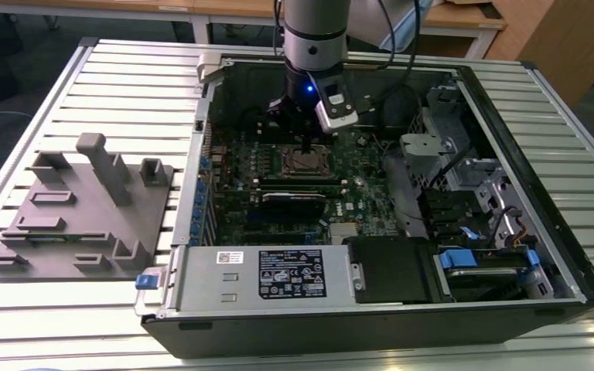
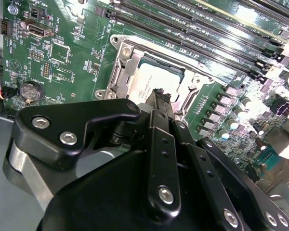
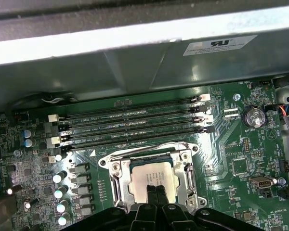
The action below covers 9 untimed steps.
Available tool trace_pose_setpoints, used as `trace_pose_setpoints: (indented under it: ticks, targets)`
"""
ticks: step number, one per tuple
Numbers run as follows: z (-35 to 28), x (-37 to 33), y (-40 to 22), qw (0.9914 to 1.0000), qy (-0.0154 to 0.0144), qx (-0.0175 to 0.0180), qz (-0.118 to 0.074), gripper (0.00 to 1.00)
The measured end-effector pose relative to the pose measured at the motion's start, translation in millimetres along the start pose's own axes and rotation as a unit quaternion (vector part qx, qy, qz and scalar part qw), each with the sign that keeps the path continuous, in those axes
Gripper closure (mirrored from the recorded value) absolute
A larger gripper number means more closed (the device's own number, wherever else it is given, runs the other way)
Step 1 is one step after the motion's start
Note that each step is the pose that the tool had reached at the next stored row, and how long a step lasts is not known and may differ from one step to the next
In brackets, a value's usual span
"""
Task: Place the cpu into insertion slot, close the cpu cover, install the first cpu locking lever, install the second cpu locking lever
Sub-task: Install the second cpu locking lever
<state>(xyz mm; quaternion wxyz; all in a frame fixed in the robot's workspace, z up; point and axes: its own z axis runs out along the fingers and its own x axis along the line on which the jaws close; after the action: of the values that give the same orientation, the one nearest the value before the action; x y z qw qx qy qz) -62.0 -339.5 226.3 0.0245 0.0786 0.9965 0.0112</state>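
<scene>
The cpu (image 3: pixel 151 174) lies flat in the insertion slot (image 1: pixel 306 161) on the green motherboard, grey top facing up. The cpu cover (image 3: pixel 116 179) is down around the chip, which shows through the cover's square window. In the second wrist view the cpu (image 2: pixel 149 79) sits inside the same metal frame (image 2: pixel 127 60). A thin silver lever rod (image 3: pixel 149 146) runs along one edge of the socket. My gripper (image 3: pixel 155 188) hangs just over the chip's near edge, fingers pressed together with nothing between them. It also appears as gripper (image 2: pixel 160 95) and gripper (image 1: pixel 308 143).
Long black memory slots (image 3: pixel 135 126) run beside the socket. A black expansion card (image 1: pixel 295 197) lies toward the case front, with the power supply (image 1: pixel 266 274) beyond it. Case walls enclose the board. A grey fixture block (image 1: pixel 80 209) stands at the exterior view's left.
</scene>
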Motion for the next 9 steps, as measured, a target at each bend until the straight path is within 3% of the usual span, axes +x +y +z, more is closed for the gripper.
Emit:
trace_pose_setpoints:
  ticks: [9]
  targets:
    - [-0.1, -0.7, -2.6, 1.0, 0.0002, -0.0018, 0.0, 0.89]
